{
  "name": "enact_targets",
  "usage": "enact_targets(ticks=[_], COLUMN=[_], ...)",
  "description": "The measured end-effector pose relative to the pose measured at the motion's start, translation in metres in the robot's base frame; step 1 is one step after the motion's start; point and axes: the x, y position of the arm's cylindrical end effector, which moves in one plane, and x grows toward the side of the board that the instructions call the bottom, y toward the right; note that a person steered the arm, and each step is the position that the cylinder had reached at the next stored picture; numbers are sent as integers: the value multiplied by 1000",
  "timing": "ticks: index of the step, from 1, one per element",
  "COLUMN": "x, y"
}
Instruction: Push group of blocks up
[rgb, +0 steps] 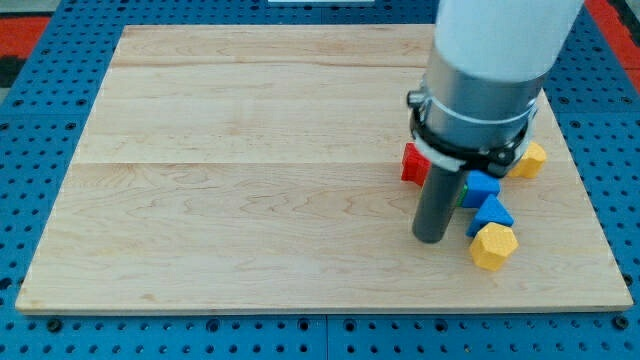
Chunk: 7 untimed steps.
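Dark rod beside a cluster of blocks on the pale wooden board (250, 170).

My tip (431, 238) rests just left of the yellow hexagonal block (493, 247); this rod has no jaws. Above that block sit two blue blocks (490, 212), a green sliver (465, 190), a red block (414, 164) and another yellow block (529, 160).

Blocks (487, 205) clustered at board's (250, 180) right side

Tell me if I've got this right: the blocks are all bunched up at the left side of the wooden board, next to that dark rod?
Not quite: the camera view shows them bunched at the board's right side. The rest holds: the red block, blue blocks, and yellow blocks sit beside my tip.
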Motion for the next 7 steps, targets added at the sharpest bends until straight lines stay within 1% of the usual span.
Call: enact_targets(ticks=[2,4,5,6,7], x=[-35,-35,-37,-42,-42], y=[8,6,11,32,31])
